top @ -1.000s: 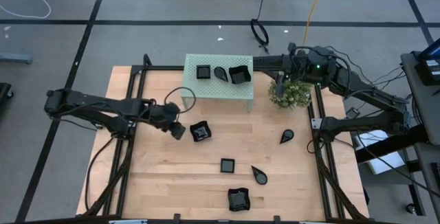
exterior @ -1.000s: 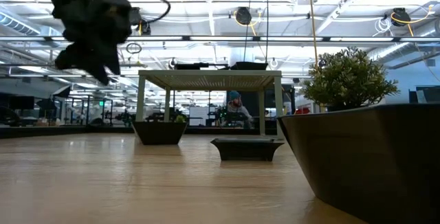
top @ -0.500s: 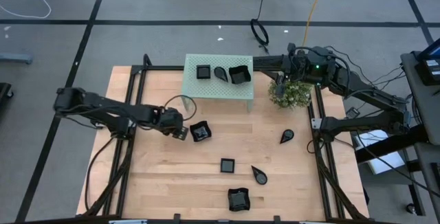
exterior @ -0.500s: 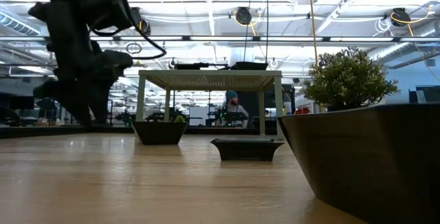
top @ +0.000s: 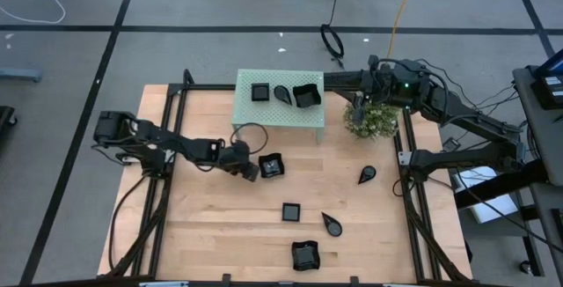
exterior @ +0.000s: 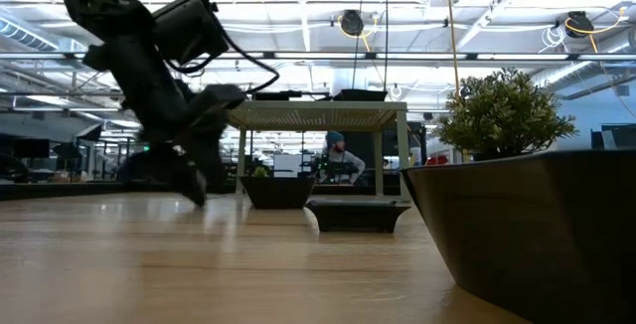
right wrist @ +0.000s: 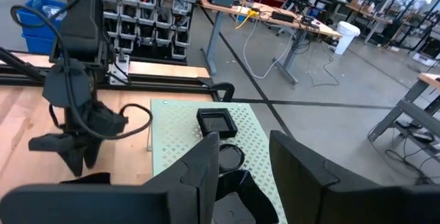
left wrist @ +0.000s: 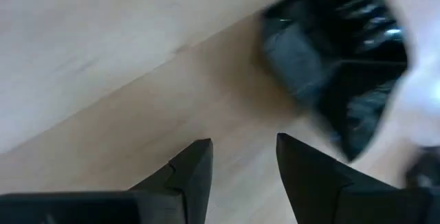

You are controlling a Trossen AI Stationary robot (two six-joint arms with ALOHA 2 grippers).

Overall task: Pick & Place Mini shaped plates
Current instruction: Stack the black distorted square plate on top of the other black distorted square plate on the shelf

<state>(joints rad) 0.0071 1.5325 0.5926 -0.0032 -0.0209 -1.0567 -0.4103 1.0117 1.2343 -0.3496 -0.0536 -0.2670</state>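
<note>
Glossy black mini plates lie about the table. A curved-rim square plate [top: 273, 165] [exterior: 276, 192] [left wrist: 337, 59] rests flat on the wood in front of the stand. My left gripper [top: 252, 172] [exterior: 199, 193] [left wrist: 244, 145] is open, low over the table, close against that plate's left side. A small square [top: 291, 210], two teardrops [top: 367, 175] [top: 332, 225] and another curved-rim square [top: 304, 254] lie farther right and nearer. Three more plates [top: 282, 94] sit on the mint-green stand [top: 277, 118]. My right gripper [top: 359, 80] [right wrist: 244, 141] waits open at the stand's right end. My left gripper stands right beside the curved-rim square plate's left rim [top: 263, 167], fingers slanting down toward the table's right. I cannot tell whether a finger touches the rim. The plate lies flat on the table.
The bushy plant [top: 370, 120] [exterior: 507, 115] stands at the stand's right, under my right arm. A black frame [top: 176, 146] runs along the table's left and right sides. Bare wood [top: 211, 225] lies at the near left.
My left gripper has moved toward the table's right edge and down to the tabletop, reaching the curved-rim square plate. That plate has slid a little to the right along the table and turned slightly. My right arm has kept still.
</note>
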